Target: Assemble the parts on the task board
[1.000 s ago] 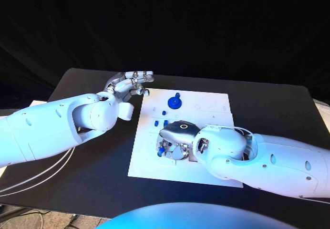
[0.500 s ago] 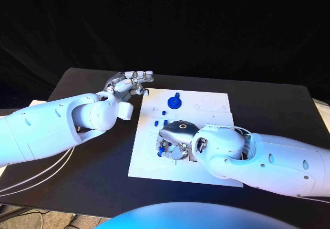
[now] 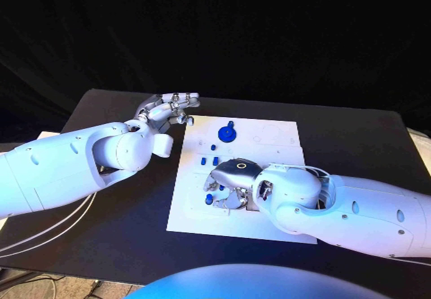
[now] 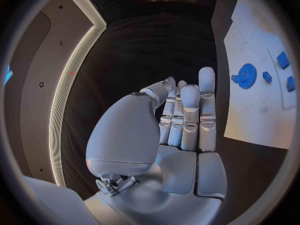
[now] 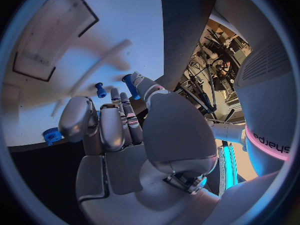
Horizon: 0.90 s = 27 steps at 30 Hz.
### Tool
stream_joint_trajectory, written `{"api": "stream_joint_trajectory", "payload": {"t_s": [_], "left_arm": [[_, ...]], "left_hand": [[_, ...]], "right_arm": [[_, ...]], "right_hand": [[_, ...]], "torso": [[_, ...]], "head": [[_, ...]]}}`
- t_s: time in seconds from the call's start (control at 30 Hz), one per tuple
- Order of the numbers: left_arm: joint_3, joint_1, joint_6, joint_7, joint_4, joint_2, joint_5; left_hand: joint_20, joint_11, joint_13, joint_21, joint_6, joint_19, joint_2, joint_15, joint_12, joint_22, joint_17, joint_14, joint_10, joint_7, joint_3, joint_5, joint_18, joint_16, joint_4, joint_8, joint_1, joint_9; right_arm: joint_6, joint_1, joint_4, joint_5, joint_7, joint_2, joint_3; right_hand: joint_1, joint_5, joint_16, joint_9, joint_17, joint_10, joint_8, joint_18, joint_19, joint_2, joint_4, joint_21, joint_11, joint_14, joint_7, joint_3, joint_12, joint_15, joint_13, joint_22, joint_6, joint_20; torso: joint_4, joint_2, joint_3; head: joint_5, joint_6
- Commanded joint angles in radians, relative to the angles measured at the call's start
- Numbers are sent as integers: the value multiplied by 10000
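Fingers curled downward, our right hand (image 3: 235, 182) is bent over the left half of the task board (image 3: 269, 221), its forearm coming in from the board's near right corner; in the right wrist view the same hand (image 5: 125, 135) has its fingers drawn in toward the palm with a small blue part (image 5: 129, 79) at the tips of two of them, though we cannot tell whether that part is actually pinched or merely touched. Just beside those fingers a blue peg (image 5: 100, 89) stands on the white surface, and a blue toothed piece (image 5: 52, 134) sits near the board's edge by the hand. Under the knuckles in the head view we see a blue part (image 3: 208, 199) on the board's left side. Our left hand (image 3: 169, 109) hangs above the black table (image 3: 359, 134) just off the board's far left corner, palm sideways, fingers close together and bent slightly, holding nothing; the left wrist view shows that hand (image 4: 181, 130) upright and bare. Beyond it, near the board's far edge, lies a blue gear (image 3: 227, 133), with three small blue pieces (image 3: 213, 147) in a triangle nearer the middle.
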Motion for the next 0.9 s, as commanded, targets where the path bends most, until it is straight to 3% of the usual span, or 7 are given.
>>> {"api": "stream_joint_trajectory", "payload": {"t_s": [0.03,0.27,0.43,0.67,0.77,0.83,0.9], "left_arm": [[7,-2,185,31,16,4,-38],[7,-2,189,29,0,10,-38],[6,-7,189,27,-17,28,-38],[5,-10,181,26,24,42,-38],[5,-11,182,29,68,43,-38],[5,-11,183,31,80,41,-38],[5,-11,177,33,82,37,-38]], "left_hand": [[-4,-8,15,-56,-23,-2,36,-11,36,-10,-13,-74,-45,7,-79,1,199,-36,4,40,98,-8],[-4,-8,15,-56,-23,-2,36,-11,36,-10,-13,-74,-45,7,-79,1,199,-36,4,40,98,-8],[-4,-8,15,-56,-23,-2,36,-11,36,-10,-13,-74,-45,7,-79,1,199,-36,4,40,98,-8],[-4,-8,15,-56,-23,-2,36,-11,36,-10,-13,-74,-45,7,-79,1,199,-36,4,40,98,-8],[-4,-8,15,-56,-23,-2,36,-11,36,-10,-13,-74,-45,7,-79,1,199,-36,4,40,98,-8],[-4,-8,15,-56,-23,-2,36,-11,36,-10,-13,-74,-45,7,-79,1,199,-36,4,40,98,-8],[-4,-8,15,-56,-23,-2,36,-11,36,-10,-13,-74,-45,7,-79,1,199,-36,4,40,98,-8]], "right_arm": [[-823,-4,215,14,118,-272,13],[-1864,215,945,603,246,-1359,143],[-2208,694,1453,2583,-81,-2677,193],[-2248,1001,1797,3973,-1011,-4276,129],[-2136,1003,1870,3969,-1335,-4859,17],[-2061,999,1912,3852,-1478,-5082,-34],[-1887,993,1990,3653,-1721,-5349,-97]], "right_hand": [[71,74,-46,14,-28,67,-2,133,9,31,-8,-33,-61,277,65,-110,94,36,15,9,-20,44],[269,224,-67,37,-72,621,28,131,36,208,-45,-15,-163,274,57,-282,502,-44,49,27,173,-6],[195,313,266,82,406,2051,142,41,248,339,113,317,-329,407,116,-199,1099,-163,201,517,562,-88],[-682,822,1190,171,1735,4000,430,-220,783,8,715,1275,-839,679,-323,-1052,2728,-563,1398,1920,968,-465],[-722,1049,1411,340,1985,3811,703,-310,873,225,1013,1564,-974,683,-418,-1797,7227,-759,6309,2316,1026,-601],[-753,1189,1549,471,2192,3783,860,-312,906,308,1192,1672,-1020,708,-587,-2165,9127,-599,8446,2478,1019,-653],[-810,1417,1698,640,2432,3811,1037,-350,938,451,1433,1779,-1032,736,-445,-2594,10523,-697,10060,2644,974,-604]], "torso": [[-21,-2,5],[-26,-2,8],[-40,-33,-15],[-162,-57,-40],[-229,-55,-42],[-258,-55,-36],[-307,-49,-33]], "head": [[-39,25],[-168,125],[-477,215],[-882,348],[-998,372],[-1049,402],[-1056,411]]}}
